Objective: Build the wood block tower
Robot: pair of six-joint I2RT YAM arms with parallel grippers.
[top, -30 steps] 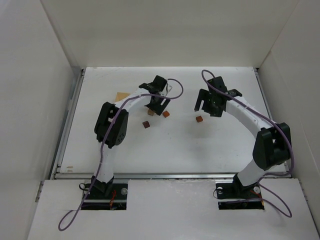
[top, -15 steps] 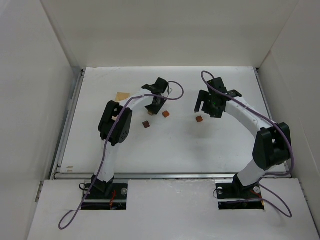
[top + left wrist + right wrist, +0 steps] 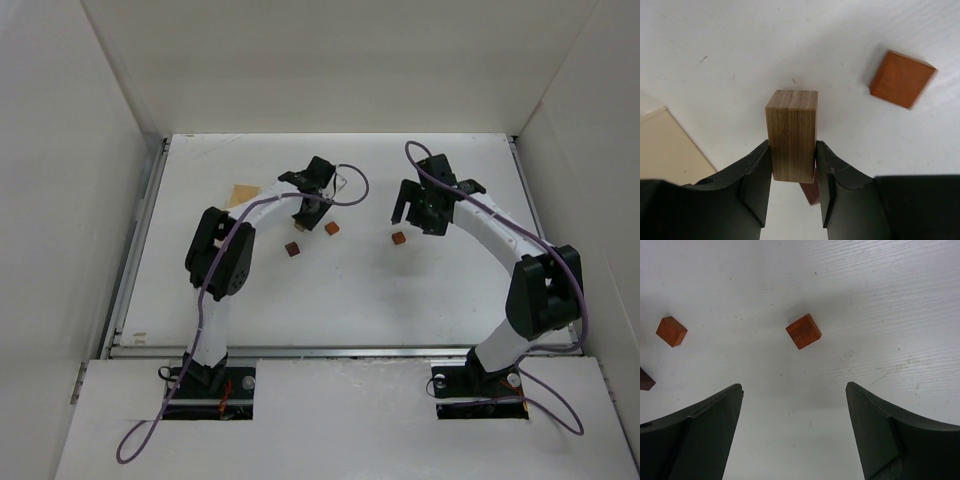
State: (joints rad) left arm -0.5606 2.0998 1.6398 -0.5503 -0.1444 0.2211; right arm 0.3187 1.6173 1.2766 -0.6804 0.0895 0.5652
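A light tan oblong block (image 3: 791,131) stands on end between the black fingers of my left gripper (image 3: 792,146), which is shut on it. Behind and below it a dark reddish-brown cube (image 3: 811,188) peeks out. From above, that gripper (image 3: 309,205) hangs over the back middle of the table, with the dark brown cube (image 3: 292,249) just in front and an orange cube (image 3: 332,228) to its right. My right gripper (image 3: 794,386) is open and holds nothing; another orange cube (image 3: 803,331) lies on the table a little ahead of its tips. The same cube (image 3: 399,238) lies just in front of the right gripper (image 3: 418,214) in the top view.
A pale flat wooden tray (image 3: 243,193) lies left of the left gripper, and its corner (image 3: 667,150) shows in the left wrist view. White walls close in the table on three sides. A metal rail (image 3: 340,351) runs along the near edge.
My left gripper has shut on the tan oblong block and the left arm's elbow has shifted slightly. The right arm has not moved.
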